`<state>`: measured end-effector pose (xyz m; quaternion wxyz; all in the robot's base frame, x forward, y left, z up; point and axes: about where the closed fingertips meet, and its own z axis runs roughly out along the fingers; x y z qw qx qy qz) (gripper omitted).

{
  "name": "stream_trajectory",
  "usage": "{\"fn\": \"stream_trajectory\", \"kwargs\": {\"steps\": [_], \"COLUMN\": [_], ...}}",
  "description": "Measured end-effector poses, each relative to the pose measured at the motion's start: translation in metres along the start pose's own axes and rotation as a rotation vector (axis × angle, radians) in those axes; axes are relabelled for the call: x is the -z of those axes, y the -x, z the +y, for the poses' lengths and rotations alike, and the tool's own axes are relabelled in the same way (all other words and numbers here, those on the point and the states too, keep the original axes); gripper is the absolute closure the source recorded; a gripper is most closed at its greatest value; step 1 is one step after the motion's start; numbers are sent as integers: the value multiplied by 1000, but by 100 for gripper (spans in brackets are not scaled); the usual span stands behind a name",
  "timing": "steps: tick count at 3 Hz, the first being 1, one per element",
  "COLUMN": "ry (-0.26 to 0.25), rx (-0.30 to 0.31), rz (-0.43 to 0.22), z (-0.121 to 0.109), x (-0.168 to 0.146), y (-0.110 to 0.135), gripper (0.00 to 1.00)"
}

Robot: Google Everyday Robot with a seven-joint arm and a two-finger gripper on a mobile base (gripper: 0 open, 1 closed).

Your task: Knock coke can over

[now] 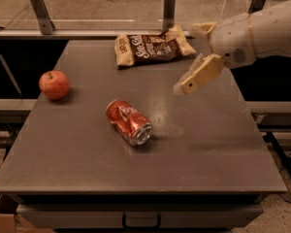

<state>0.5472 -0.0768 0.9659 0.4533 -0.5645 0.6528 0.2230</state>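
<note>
The coke can [128, 122], red with white script and a dented body, lies on its side near the middle of the grey table [208, 149], its silver top facing the front right. My gripper [184, 87] hangs in the air to the right of and behind the can, well apart from it, with its cream fingers [200, 75] pointing down-left. It holds nothing.
A red apple [54, 84] sits at the table's left edge. A brown chip bag [153, 47] lies at the back middle. Metal posts and a rail stand behind the table. The white arm [259, 33] reaches in from the right.
</note>
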Motion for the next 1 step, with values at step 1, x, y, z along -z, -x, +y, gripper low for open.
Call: {"fn": "stream_trajectory", "kwargs": {"steps": [1], "ry": [-119], "rx": [-8], "rz": [99], "z": [-11], "x": [96], "y": [-2], "gripper": [0]}}
